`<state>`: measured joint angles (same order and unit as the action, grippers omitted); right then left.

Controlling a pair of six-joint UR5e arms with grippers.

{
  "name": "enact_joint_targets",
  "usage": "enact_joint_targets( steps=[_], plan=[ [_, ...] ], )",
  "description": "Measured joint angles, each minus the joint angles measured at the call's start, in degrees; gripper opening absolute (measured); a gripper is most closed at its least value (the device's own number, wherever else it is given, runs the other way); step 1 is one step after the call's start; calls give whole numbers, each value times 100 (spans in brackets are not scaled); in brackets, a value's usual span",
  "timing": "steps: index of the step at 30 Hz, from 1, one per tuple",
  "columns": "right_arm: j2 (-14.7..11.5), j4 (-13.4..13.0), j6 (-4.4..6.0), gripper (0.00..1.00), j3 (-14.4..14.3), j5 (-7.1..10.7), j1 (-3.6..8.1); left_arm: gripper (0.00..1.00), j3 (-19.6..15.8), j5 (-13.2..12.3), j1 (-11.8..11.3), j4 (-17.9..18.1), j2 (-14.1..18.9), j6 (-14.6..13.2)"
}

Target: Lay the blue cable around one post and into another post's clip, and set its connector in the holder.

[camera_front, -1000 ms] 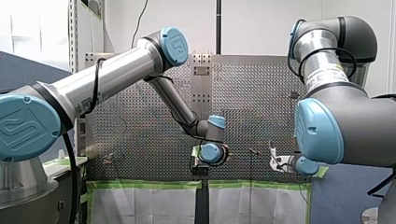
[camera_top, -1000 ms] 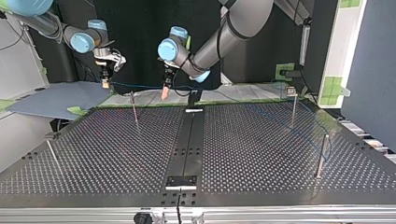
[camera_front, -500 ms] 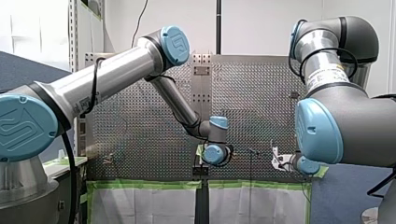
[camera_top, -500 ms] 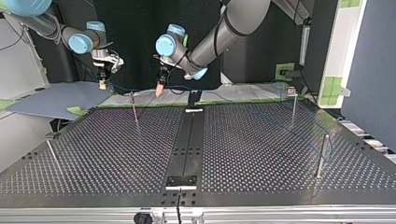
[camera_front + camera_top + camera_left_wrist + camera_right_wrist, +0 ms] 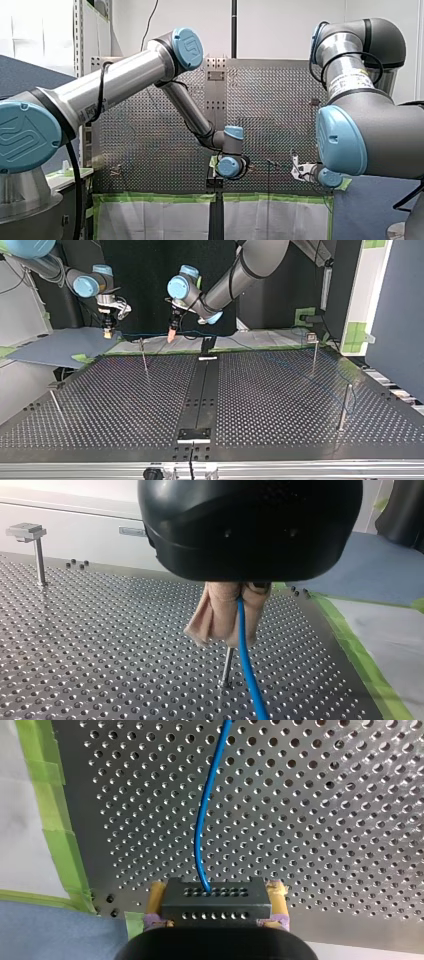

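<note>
In the left wrist view my left gripper [image 5: 227, 635] has its beige pads [image 5: 212, 615] shut on the blue cable [image 5: 247, 670], which hangs down past a thin post [image 5: 227, 667] beneath it. My right gripper [image 5: 217, 892] holds the dark grey connector [image 5: 217, 906] between yellow pads, and the cable [image 5: 200, 820] runs out ahead over the perforated plate. In the top view the left gripper [image 5: 171, 335] and the right gripper [image 5: 107, 333] hover at the table's far edge. The cable [image 5: 142, 334] is strung between them above a post [image 5: 144, 355].
More posts stand at the top view's right [image 5: 314, 355] [image 5: 345, 407] and near left [image 5: 55, 402]. A black strip [image 5: 200, 390] down the table's middle carries a fixture [image 5: 194, 434] at its near end. Green tape [image 5: 55, 835] and a blue mat [image 5: 60, 347] border the far edge.
My left gripper has shut on the blue cable and moved a little toward the top view's left. The right gripper shifted slightly left, still holding the connector.
</note>
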<state>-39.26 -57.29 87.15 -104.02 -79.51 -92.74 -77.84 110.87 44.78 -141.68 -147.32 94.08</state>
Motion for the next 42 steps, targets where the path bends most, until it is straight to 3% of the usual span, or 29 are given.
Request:
enact_joint_targets(
  steps=[10, 23, 37, 42],
  plan=[
    [44, 24, 43, 28, 149, 6, 107, 4, 134, 20, -26, -36, -214, -16],
    [217, 159, 75, 28, 382, 6, 210, 4, 268, 26, -146, 23, -251, 4],
    [244, 781, 65, 28, 866, -120, 205, 4, 683, -122, -326, -216, -627, 25],
    [246, 917, 73, 28, 952, -209, 221, 4, 832, -179, -328, -127, -742, 37]
  ],
)
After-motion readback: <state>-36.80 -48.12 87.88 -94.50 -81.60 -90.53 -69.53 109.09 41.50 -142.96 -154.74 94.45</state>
